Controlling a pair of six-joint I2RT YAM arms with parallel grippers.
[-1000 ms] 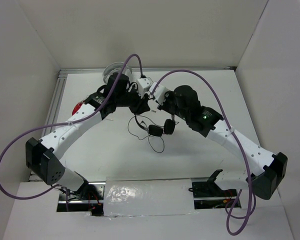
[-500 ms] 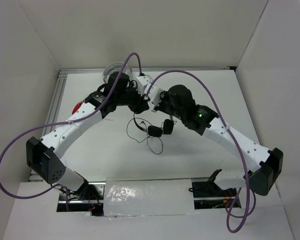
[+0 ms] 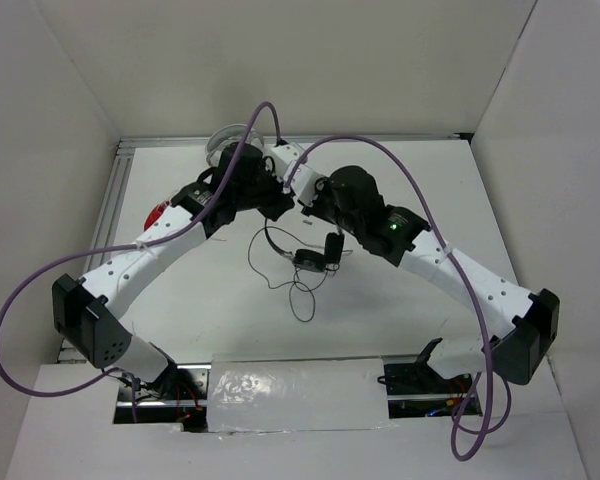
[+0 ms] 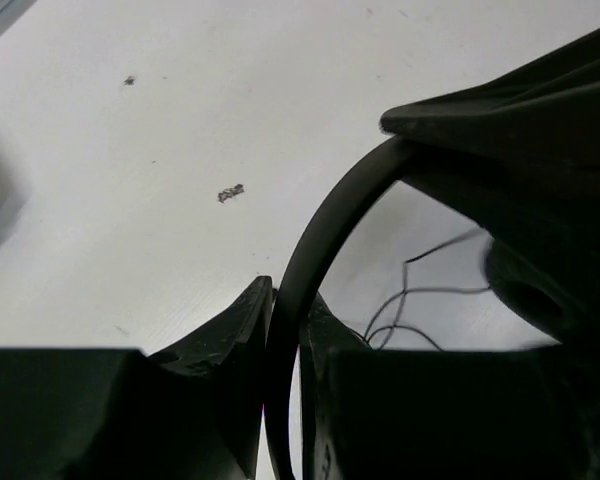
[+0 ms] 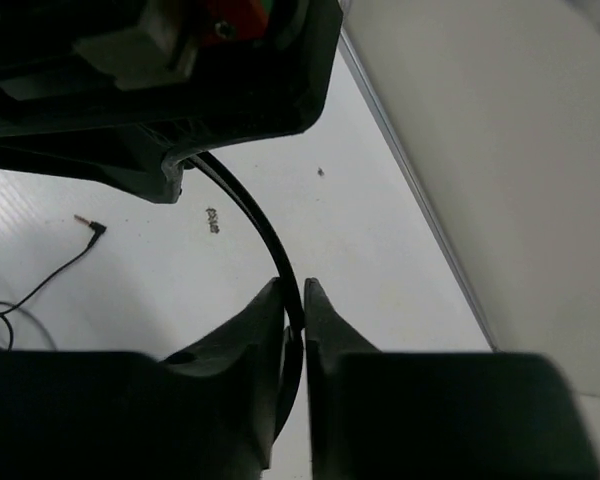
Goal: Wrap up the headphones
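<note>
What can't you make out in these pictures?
- Top view: red thing, mostly under the left arm; unidentifiable.
- Top view: white round thing, partly covered by that arm.
- Right wrist view: the cable runs off the left edge.
- Left wrist view: the headphones, past their headband, vanish into dark blur.

A white table (image 3: 230,320) sits inside plain white walls (image 3: 280,60), with a metal rail (image 3: 380,139) along its far edge and a glossy white sheet (image 3: 295,392) across the near edge. A white round object (image 3: 223,141) lies at the far edge and a red object (image 3: 157,212) at the left side, both partly hidden. A small dark speck (image 4: 230,192) lies on the tabletop.
</note>
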